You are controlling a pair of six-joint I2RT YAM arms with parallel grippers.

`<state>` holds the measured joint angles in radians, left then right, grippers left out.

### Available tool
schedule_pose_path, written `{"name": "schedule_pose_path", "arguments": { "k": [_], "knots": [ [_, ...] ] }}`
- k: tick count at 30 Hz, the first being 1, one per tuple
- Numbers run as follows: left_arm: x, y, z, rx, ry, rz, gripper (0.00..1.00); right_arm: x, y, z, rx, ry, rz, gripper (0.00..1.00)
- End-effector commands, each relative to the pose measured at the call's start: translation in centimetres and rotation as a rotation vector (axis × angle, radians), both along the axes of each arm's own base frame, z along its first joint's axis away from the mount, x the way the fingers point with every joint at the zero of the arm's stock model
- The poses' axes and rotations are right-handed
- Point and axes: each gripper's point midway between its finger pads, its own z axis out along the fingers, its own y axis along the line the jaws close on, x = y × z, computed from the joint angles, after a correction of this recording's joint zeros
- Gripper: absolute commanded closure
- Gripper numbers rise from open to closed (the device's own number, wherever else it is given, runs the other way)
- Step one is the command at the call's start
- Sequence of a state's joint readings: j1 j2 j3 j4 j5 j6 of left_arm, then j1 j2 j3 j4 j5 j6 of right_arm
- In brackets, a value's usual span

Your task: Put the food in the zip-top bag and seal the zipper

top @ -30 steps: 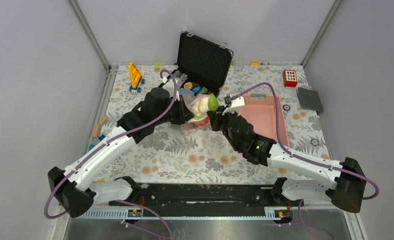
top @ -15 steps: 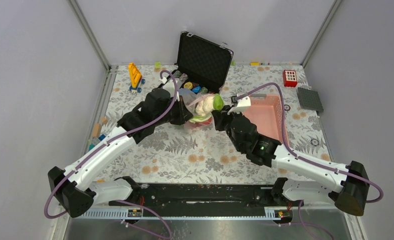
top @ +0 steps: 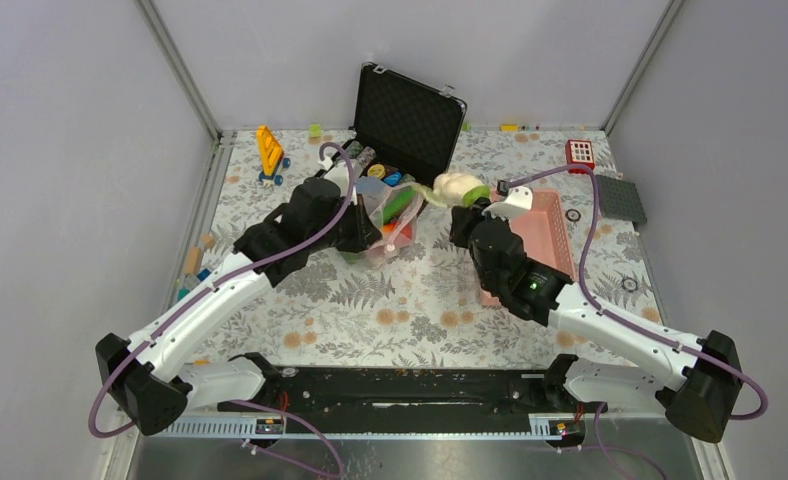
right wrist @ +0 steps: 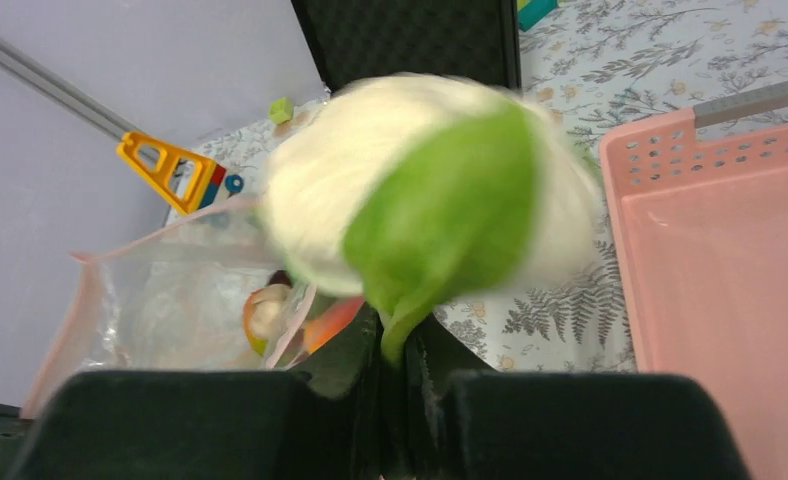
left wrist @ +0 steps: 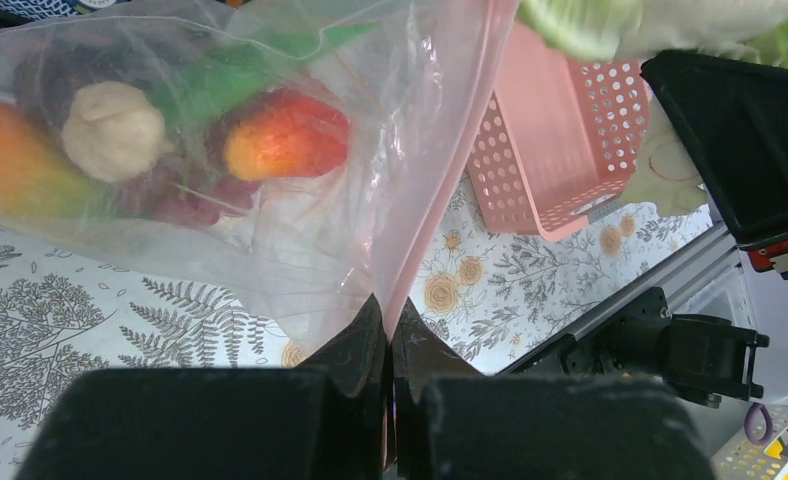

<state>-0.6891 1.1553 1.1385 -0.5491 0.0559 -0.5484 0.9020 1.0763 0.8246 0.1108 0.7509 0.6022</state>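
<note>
filling is in hand. the left gripper [left wrist: 390, 322] clenches the mouth edge of the zip-top bag [left wrist: 300, 250], which has the red fruit [left wrist: 285, 135] inside. the right gripper [right wrist: 395, 345] grasps the leafy piece [right wrist: 420, 200] beside the bag; next it probably must enter the open mouth.

floral table [top: 370, 300] carries pink basket [top: 545, 225], black case [top: 408, 118], yellow toy [top: 269, 150]

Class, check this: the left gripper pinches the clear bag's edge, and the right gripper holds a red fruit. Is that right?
Not quite. The right gripper holds the white-green leafy piece, not a red fruit, as the right wrist view shows. The red fruit lies inside the zip-top bag, whose edge the left gripper does pinch.
</note>
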Motion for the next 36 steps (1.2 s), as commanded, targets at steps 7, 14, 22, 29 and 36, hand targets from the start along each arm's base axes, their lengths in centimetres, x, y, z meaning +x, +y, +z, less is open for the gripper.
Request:
{"name": "schedule_pose_path", "arguments": {
  "k": [7,14,22,29,36],
  "knots": [
    [1.1,-1.7,2.8,-0.072,-0.047,-0.026,1.00,-0.5,3.5,5.1,0.129,-0.147,0.189,1.00],
    [1.9,-2.4,3.5,-0.066,-0.042,-0.023,1.00,-3.3,2.6,7.4,0.076,-0.237,0.322,1.00],
    [0.5,-0.6,5.4,-0.075,-0.028,0.033,1.00,-8.4,2.9,9.9,0.057,-0.344,0.573,1.00],
    [-2.4,3.8,7.7,-0.012,-0.032,0.135,1.00,-14.3,5.5,12.0,0.131,-0.360,0.919,1.00],
    [-3.4,9.2,10.8,0.061,-0.097,0.300,1.00,-16.8,5.8,13.0,0.198,-0.397,1.037,1.00]
  ]
}}
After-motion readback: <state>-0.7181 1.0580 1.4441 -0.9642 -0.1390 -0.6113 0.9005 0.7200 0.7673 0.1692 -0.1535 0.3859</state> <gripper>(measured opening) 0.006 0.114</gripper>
